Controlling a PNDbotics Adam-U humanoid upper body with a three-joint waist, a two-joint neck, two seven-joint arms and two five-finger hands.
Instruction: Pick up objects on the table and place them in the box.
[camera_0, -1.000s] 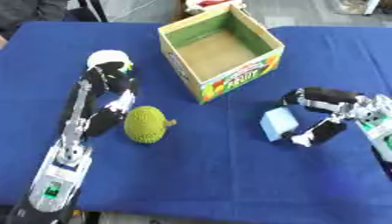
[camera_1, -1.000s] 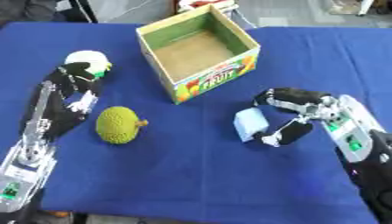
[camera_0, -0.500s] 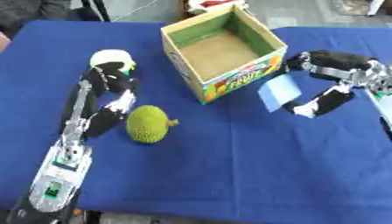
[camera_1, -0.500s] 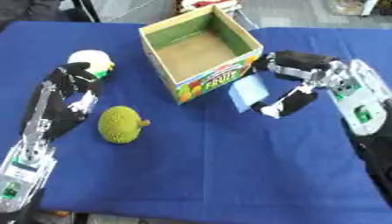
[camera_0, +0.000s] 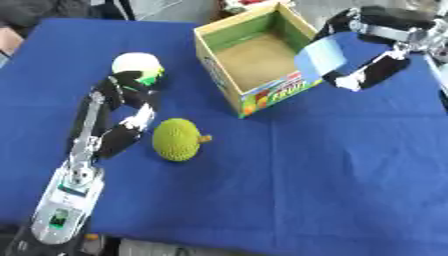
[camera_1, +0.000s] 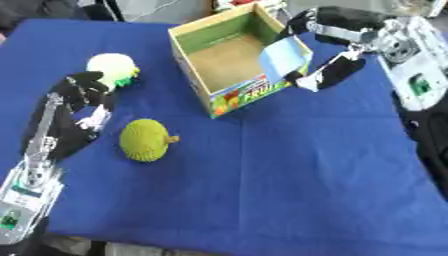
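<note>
The right hand (camera_1: 337, 47), fingers curled round a pale blue packet (camera_1: 282, 56), hung at the box's (camera_1: 229, 56) right rim, mid-delivery; next it needed carrying over the opening and letting go.

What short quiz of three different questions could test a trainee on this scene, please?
1. True or false: the light blue flat packet lies on the blue tablecloth.
2. Which robot hand holds the packet? A) left robot hand B) right robot hand
3. Fill in: the bumpy green round fruit lies on the cloth beside the ____ arm.

Key
1. False: it is held up at the near right corner of the open cardboard box.
2. B. The left one hovers empty near the white and green ball.
3. left
</note>
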